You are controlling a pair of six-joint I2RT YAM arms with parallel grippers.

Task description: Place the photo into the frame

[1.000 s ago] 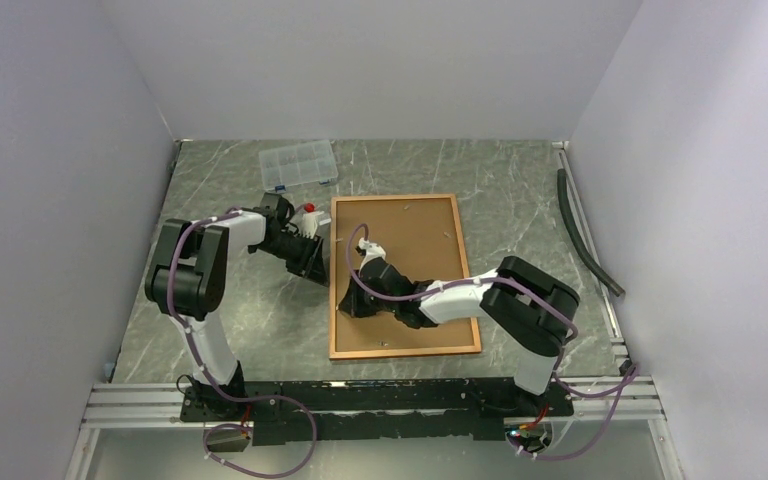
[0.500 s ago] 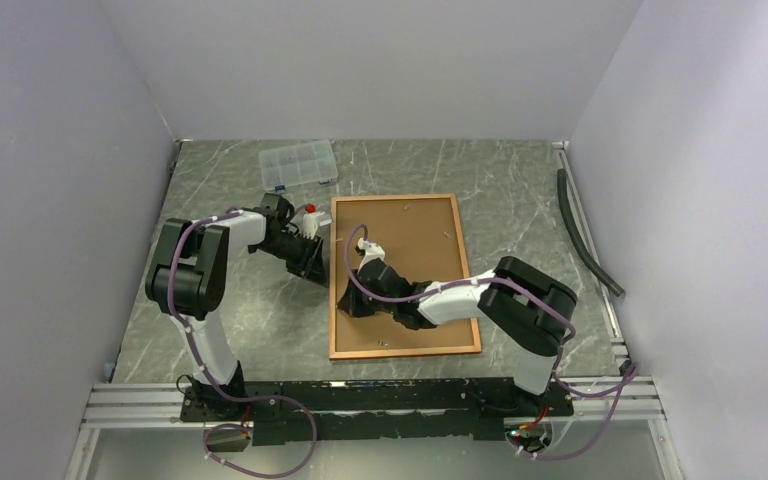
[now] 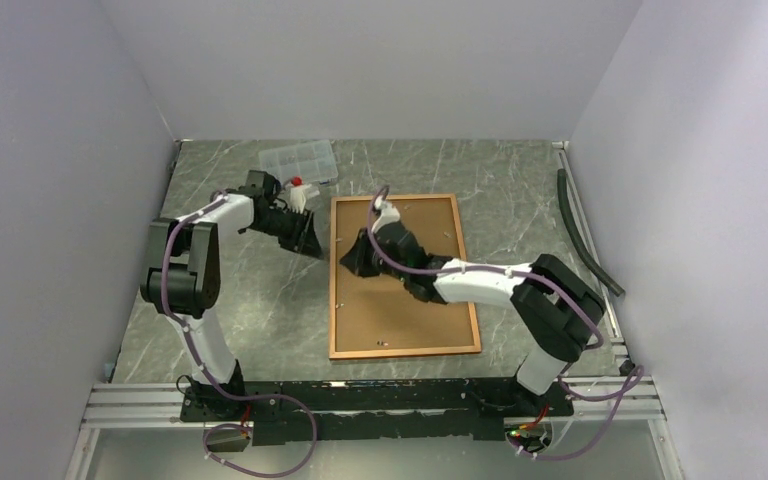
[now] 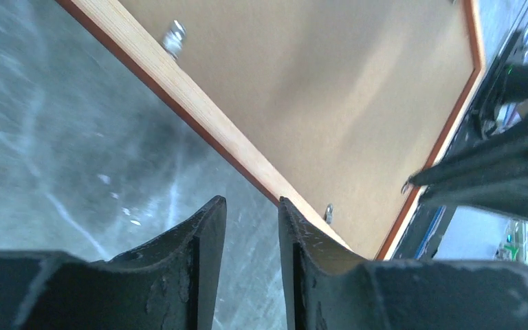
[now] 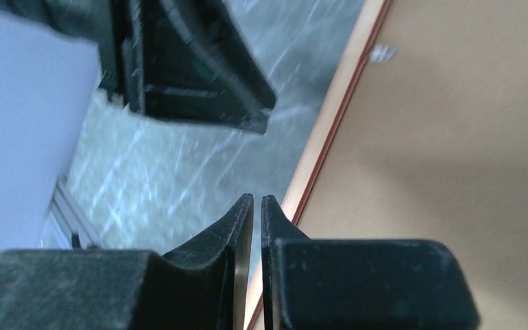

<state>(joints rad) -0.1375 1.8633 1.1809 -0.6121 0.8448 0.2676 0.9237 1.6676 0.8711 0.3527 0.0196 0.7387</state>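
Frame (image 3: 400,320) back-up; right claw (image 5: 257,199) at its edge, barely apart; left claw (image 4: 251,203) beside, apart.

Soft, even light fell from above in the top view, which was sharp throughout; the arms cast faint shadows on the table (image 3: 260,320). Both wrist views were blurred. The left fingers (image 4: 203,261) and right fingers (image 5: 227,247) loomed near, dark and unfocused. A soft shadow band crossed the board (image 4: 330,89), and the frame (image 5: 330,137) edge was smeared.
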